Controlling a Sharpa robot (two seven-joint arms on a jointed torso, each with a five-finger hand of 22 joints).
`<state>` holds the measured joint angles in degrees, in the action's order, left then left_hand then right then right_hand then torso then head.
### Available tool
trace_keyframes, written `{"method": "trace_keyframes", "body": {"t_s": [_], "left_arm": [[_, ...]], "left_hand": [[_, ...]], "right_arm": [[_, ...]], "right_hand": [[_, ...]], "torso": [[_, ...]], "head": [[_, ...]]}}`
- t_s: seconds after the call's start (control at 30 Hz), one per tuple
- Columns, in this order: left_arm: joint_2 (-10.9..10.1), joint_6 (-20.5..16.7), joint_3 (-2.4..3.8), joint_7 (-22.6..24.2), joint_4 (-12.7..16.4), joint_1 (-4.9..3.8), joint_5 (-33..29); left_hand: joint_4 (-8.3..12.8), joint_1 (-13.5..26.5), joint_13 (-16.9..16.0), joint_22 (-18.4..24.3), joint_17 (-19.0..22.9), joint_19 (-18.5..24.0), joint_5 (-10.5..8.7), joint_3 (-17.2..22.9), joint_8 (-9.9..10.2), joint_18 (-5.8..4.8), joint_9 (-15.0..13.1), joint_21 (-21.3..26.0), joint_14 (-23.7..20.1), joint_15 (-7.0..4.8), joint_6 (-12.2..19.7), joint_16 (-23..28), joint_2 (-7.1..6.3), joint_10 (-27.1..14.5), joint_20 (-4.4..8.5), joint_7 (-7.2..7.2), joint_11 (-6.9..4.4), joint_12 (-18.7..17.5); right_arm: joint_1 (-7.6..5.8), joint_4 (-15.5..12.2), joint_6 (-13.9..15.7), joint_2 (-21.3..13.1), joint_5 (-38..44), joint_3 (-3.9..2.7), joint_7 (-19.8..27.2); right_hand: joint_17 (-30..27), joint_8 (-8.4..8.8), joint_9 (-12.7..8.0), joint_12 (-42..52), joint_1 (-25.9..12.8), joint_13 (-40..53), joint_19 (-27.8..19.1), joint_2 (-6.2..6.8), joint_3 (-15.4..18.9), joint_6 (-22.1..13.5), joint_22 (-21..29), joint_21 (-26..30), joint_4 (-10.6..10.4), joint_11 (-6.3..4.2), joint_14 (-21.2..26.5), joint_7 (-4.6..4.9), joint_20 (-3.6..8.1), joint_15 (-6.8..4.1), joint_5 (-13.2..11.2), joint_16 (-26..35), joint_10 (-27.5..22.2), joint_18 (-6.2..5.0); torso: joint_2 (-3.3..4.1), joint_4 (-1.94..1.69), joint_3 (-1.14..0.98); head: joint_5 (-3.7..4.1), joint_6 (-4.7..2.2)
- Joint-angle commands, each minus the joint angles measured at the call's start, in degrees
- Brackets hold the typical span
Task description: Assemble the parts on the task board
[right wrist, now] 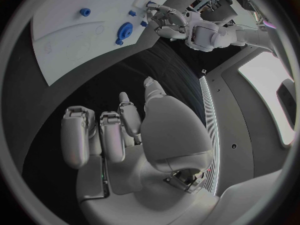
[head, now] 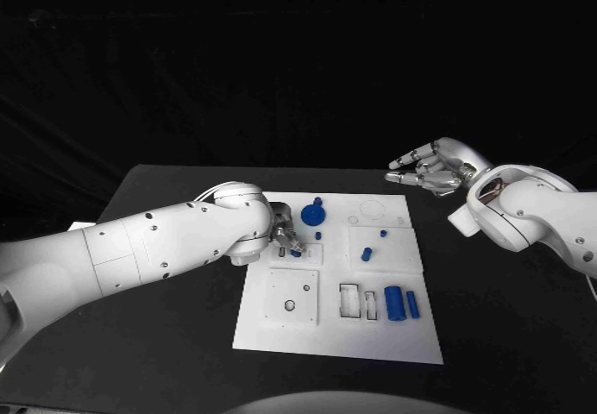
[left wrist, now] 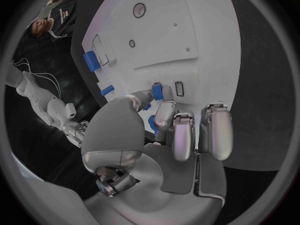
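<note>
Pinching a small blue part [head: 295,247] over the task board [head: 326,345], the left hand [head: 284,237] risks dropping it; the right hand [head: 431,168] hangs empty beyond the board.

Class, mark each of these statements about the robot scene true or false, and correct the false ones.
1. The left robot hand is over the task board. True.
2. The right robot hand grips a blue part. False: it holds nothing and hangs beyond the board's far right corner, over the black table.
3. Two blue cylinders lie side by side near the board's right edge. True.
4. The round blue gear-like part lies on the table, off the board. False: it sits on the board, near its far edge.
5. The task board is black. False: it is white.
</note>
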<state>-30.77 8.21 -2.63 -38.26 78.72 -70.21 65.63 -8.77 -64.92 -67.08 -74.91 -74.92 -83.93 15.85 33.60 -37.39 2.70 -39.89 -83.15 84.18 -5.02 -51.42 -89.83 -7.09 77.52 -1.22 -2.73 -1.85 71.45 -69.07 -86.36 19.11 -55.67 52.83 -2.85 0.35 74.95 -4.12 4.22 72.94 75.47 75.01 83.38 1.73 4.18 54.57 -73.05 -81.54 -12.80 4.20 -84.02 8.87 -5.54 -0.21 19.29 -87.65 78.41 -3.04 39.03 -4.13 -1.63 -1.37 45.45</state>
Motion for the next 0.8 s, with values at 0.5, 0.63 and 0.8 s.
{"method": "trace_keyframes", "body": {"t_s": [0.5, 0.63, 0.8], "left_arm": [[1.8, 4.65, -0.3, -0.56, -2.66, 0.33, -1.07], [1.82, 5.14, -0.3, -0.57, -2.79, 0.33, -1.09], [1.79, 5.5, -0.31, -0.56, -2.92, 0.32, -1.1]], "left_hand": [[1.93, 3.39, -0.77, -4.48, -15.08, -2.43, -0.14, 0.94, 0.19, -0.49, -0.09, -0.73, 5.82, -0.63, -1.37, -0.17, 0.33, 0.75, 0.56, 1.1, -0.47, 0.8], [1.46, 4.27, -1.05, -4.66, -15.08, -2.5, -0.16, -0.18, 0.19, -0.52, -0.1, -0.81, 5.82, -0.7, -1.68, -0.17, 0.13, 0.91, 0.62, 1.2, -0.56, 1.04], [-1.61, 8.67, -1.21, -4.98, -15.08, -2.61, -0.46, -4.47, 0.19, -0.59, -0.05, -0.97, 5.82, -0.59, -2.44, -0.17, -1.21, 1.02, 0.59, 1.08, -0.43, 1.23]], "right_arm": [[0.03, -0.19, -1.28, 0.08, 0.67, 0.0, -0.07], [0.03, -0.2, -1.34, 0.06, 0.67, 0.0, -0.05], [0.03, -0.23, -1.34, 0.05, 0.82, 0.01, 0.16]], "right_hand": [[11.17, -0.38, 0.09, -0.04, -0.69, 1.66, -0.28, -0.08, 0.22, 0.45, 0.05, 0.21, 0.02, -0.31, -5.02, -0.04, 0.28, -0.34, 0.07, 0.23, -0.08, -0.46], [11.15, -0.39, 0.09, -0.11, -0.71, 1.6, -0.29, -0.17, 0.24, 0.46, 0.1, 0.24, 0.0, -0.31, -5.02, -0.04, 0.29, -0.34, 0.14, 0.25, -0.13, -0.47], [11.1, -0.39, 0.09, -0.15, -0.72, 1.57, -0.3, -0.17, 0.25, 0.46, 0.12, 0.25, -0.01, -0.31, -5.0, -0.04, 0.29, -0.34, 0.14, 0.28, -0.16, -0.48]], "torso": [[0.03, 0.02, -0.01], [0.01, 0.01, 0.0], [0.05, 0.01, 0.02]], "head": [[0.24, 0.13], [0.26, 0.13], [0.3, 0.12]]}}
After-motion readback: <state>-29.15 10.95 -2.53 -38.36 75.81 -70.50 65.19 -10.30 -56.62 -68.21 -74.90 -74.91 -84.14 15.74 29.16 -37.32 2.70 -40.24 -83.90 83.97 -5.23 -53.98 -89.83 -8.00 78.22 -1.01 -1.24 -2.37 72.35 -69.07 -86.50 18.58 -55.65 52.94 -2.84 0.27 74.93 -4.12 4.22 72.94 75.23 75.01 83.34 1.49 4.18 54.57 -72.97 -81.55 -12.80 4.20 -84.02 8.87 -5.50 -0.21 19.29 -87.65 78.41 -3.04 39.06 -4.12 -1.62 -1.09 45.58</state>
